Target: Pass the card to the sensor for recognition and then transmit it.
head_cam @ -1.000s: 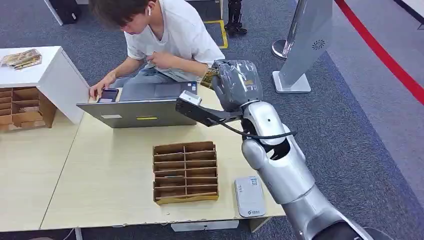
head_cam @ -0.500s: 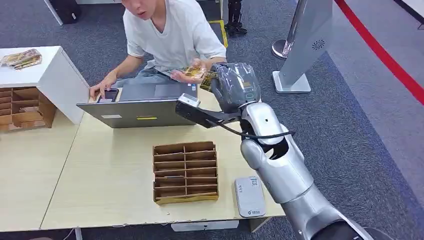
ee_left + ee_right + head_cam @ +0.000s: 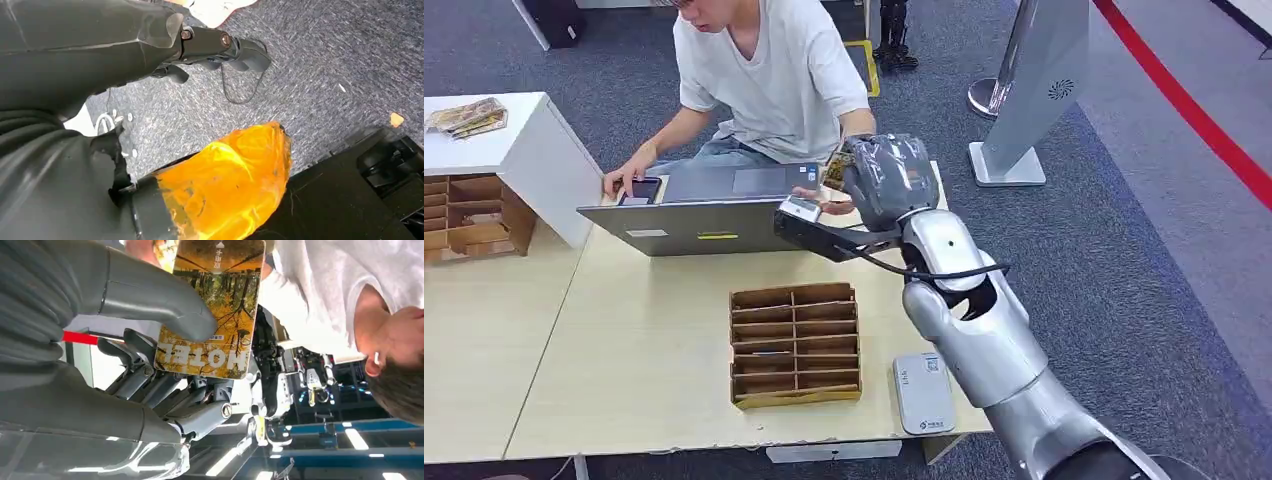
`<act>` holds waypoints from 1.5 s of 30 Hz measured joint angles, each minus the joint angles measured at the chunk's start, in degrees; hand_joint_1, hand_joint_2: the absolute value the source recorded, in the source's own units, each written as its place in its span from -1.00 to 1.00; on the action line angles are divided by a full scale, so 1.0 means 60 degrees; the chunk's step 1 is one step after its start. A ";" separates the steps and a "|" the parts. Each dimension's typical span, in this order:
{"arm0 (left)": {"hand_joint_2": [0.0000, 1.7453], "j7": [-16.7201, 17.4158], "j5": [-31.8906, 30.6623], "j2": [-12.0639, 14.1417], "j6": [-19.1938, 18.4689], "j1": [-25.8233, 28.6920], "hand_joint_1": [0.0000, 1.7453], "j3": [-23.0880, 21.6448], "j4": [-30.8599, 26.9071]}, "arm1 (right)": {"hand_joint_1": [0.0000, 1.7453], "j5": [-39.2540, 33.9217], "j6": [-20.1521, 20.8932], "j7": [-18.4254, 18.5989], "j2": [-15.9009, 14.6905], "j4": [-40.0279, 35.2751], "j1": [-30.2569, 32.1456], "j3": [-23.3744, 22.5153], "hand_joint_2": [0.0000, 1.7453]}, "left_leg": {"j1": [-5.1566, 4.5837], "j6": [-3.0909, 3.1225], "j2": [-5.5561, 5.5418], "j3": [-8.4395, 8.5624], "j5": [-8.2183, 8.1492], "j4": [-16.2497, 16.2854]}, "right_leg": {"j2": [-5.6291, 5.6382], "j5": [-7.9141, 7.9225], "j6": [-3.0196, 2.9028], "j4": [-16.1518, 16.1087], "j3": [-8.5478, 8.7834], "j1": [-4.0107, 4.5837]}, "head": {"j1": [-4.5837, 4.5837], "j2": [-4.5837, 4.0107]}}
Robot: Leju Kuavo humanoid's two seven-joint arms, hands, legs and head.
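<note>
the right hand (image 3: 150,320) is raised beyond the worktop (image 3: 624,370), thumb pressing the card (image 3: 212,310) (marked hotel) against its fingers, near the person (image 3: 774,70). the left hand (image 3: 150,45) hangs over the floor, holding nothing, fingers loosely curled.

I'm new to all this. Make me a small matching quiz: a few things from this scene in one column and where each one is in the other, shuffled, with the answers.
Things
1. card
2. laptop
3. white card reader
4. phone

Places
A. near the table's front edge, beside the cardboard organizer
B. under the person's hand
C. pinched in the robot's right hand
D. open on the table, in front of the person

Pairs: 1-C, 2-D, 3-A, 4-B
</note>
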 joint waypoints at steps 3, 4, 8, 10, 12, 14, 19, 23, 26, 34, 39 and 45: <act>-1.00 0.0000 -0.0007 0.0000 -0.0018 -0.0001 -1.00 0.0000 0.0000 | 1.00 0.0036 0.0022 -0.0047 0.0000 0.0055 0.0005 0.0073 1.00 | 0.0000 0.0000 0.0000 0.0000 0.0000 0.0000 | 0.0000 0.0000 0.0000 0.0000 0.0000 0.0000 | -0.0004 0.0000; -1.00 0.0000 -0.0015 0.0000 -0.0018 -0.0001 -1.00 0.0000 0.0000 | 1.00 0.0069 0.0022 -0.0062 0.0000 0.0066 0.0004 0.0098 1.00 | 0.0000 0.0000 0.0000 0.0000 0.0000 0.0000 | 0.0000 0.0000 0.0000 0.0000 0.0000 0.0000 | 0.0000 0.0000; -1.00 0.0000 -0.0026 0.0000 -0.0022 -0.0003 -1.00 0.0000 0.0000 | 1.00 0.0098 0.0025 -0.0073 0.0000 0.0131 0.0008 0.0146 1.00 | 0.0000 0.0000 0.0000 0.0000 0.0000 0.0000 | 0.0000 0.0000 0.0000 0.0000 0.0000 0.0000 | 0.0000 0.0000; -1.00 0.0000 -0.0026 0.0000 -0.0022 -0.0003 -1.00 0.0000 0.0000 | 1.00 0.0098 0.0025 -0.0073 0.0000 0.0131 0.0008 0.0146 1.00 | 0.0000 0.0000 0.0000 0.0000 0.0000 0.0000 | 0.0000 0.0000 0.0000 0.0000 0.0000 0.0000 | 0.0000 0.0000; -1.00 0.0000 -0.0026 0.0000 -0.0022 -0.0003 -1.00 0.0000 0.0000 | 1.00 0.0098 0.0025 -0.0073 0.0000 0.0131 0.0008 0.0146 1.00 | 0.0000 0.0000 0.0000 0.0000 0.0000 0.0000 | 0.0000 0.0000 0.0000 0.0000 0.0000 0.0000 | 0.0000 0.0000; -1.00 0.0000 -0.0025 0.0000 -0.0022 -0.0003 -1.00 0.0004 0.0000 | 1.00 0.0098 0.0025 -0.0076 0.0000 0.0135 0.0008 0.0149 1.00 | 0.0000 0.0000 0.0000 0.0000 0.0000 0.0000 | 0.0000 0.0000 0.0000 0.0000 0.0000 0.0000 | 0.0000 0.0000; -1.00 0.0000 -0.0051 0.0000 -0.0051 -0.0009 -1.00 0.0004 0.0000 | -1.00 0.0153 0.0047 -0.0091 -0.0004 0.0532 -0.0059 0.0259 1.00 | 0.0000 0.0000 0.0000 0.0001 0.0000 0.0000 | 0.0000 0.0001 0.0000 0.0000 0.0000 0.0000 | 0.0000 0.0000; -1.00 0.0000 -0.0047 0.0000 -0.0047 -0.0009 -1.00 0.0007 0.0000 | -1.00 0.0182 -0.0080 -0.0102 -0.0004 0.0685 -0.0048 0.0306 1.00 | 0.0000 0.0000 0.0000 0.0001 0.0000 0.0001 | 0.0001 0.0000 0.0000 0.0000 0.0000 0.0000 | 0.0000 0.0000; -1.00 0.0000 -0.0047 0.0000 -0.0047 -0.0009 -1.00 0.0007 0.0000 | -1.00 0.0193 -0.0098 -0.0102 -0.0004 0.0721 -0.0047 0.0324 1.00 | 0.0000 0.0000 0.0000 0.0001 0.0000 0.0000 | 0.0001 0.0000 0.0000 0.0000 -0.0001 0.0000 | -0.0004 0.0000; -1.00 -0.0040 -0.0011 0.0000 0.0036 -0.0006 -1.00 0.0040 0.0000 | -1.00 0.0223 -0.0476 -0.0203 -0.0062 0.0722 0.0121 0.0317 -1.00 | 0.0000 0.0000 0.0001 0.0002 0.0000 0.0001 | 0.0001 0.0000 0.0000 0.0000 -0.0001 0.0000 | -0.0004 0.0000; -1.00 -0.0157 0.0212 0.0000 0.0259 0.0031 -1.00 0.0274 0.0000 | -1.00 -0.0500 -0.1108 -0.0769 -0.0106 -0.0201 0.0968 0.0080 -1.00 | 0.0000 0.0000 -0.0001 0.0001 -0.0001 0.0000 | 0.0000 -0.0002 0.0000 -0.0001 -0.0002 0.0000 | -0.0004 0.0000; -1.00 -0.0394 0.0496 -0.0007 0.0583 0.0168 -1.00 0.0649 0.0000 | -1.00 -0.1757 -0.1636 -0.1428 -0.0146 -0.1790 0.2377 -0.0259 -1.00 | 0.0000 -0.0001 0.0001 -0.0001 -0.0007 -0.0002 | 0.0003 -0.0005 0.0000 -0.0002 -0.0007 0.0000 | -0.0004 0.0000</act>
